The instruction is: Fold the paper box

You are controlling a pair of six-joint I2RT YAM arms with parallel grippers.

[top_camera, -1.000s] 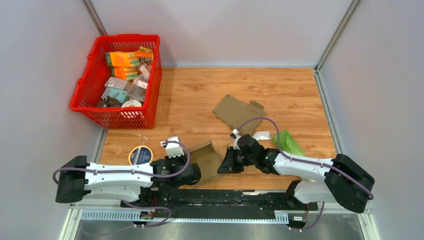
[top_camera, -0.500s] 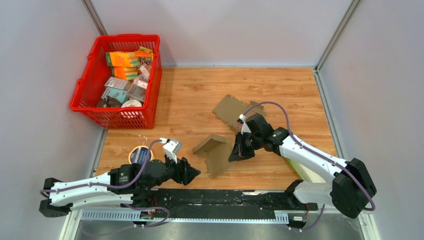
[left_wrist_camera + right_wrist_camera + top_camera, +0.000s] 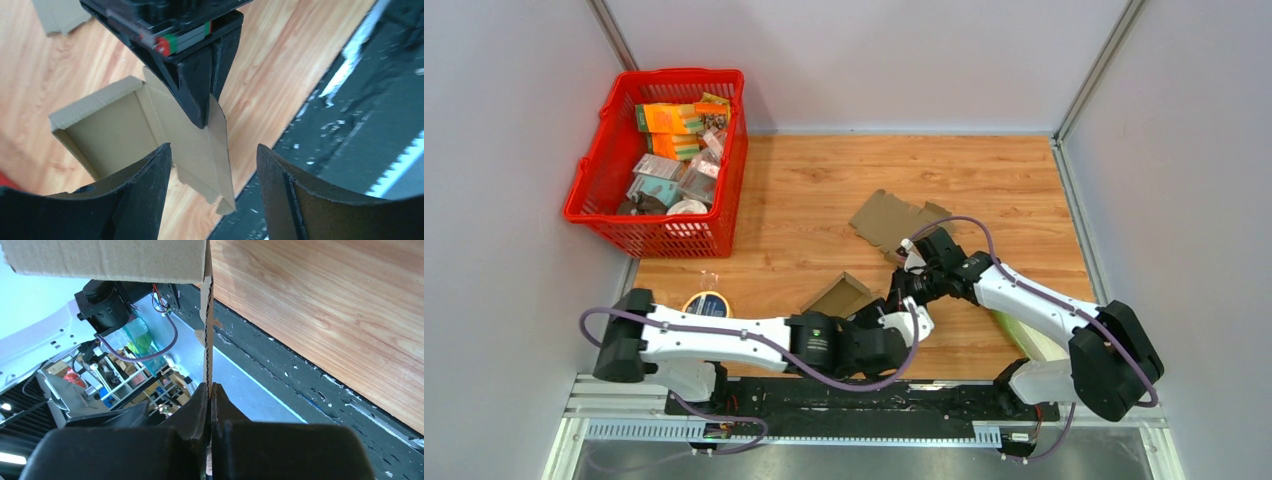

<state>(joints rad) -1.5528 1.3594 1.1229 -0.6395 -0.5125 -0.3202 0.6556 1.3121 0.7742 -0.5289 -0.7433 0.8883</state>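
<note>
The paper box (image 3: 837,295) is a brown cardboard piece, partly folded, near the table's front edge. In the left wrist view it shows as an open tray (image 3: 112,127) with a long flap (image 3: 202,150) hanging towards the camera. My right gripper (image 3: 903,292) is shut on that flap, its dark fingers (image 3: 200,85) pinching it from above. The right wrist view shows the flap's corrugated edge (image 3: 207,330) clamped between the shut fingertips of the right gripper (image 3: 210,390). My left gripper (image 3: 887,318) is open, and the flap's free end hangs between the spread fingers of the left gripper (image 3: 212,150) without touching them.
A second, flat cardboard blank (image 3: 894,220) lies behind the right arm. A red basket (image 3: 594,190) full of packages stands at the back left. A round tin (image 3: 706,303) lies at the front left, a green bag (image 3: 1016,335) under the right arm. The black rail (image 3: 874,395) runs along the front.
My left gripper let go of the box, opened wide and swung right, so its fingers now flank the flap. My right gripper shut on the flap and lifted the box.
</note>
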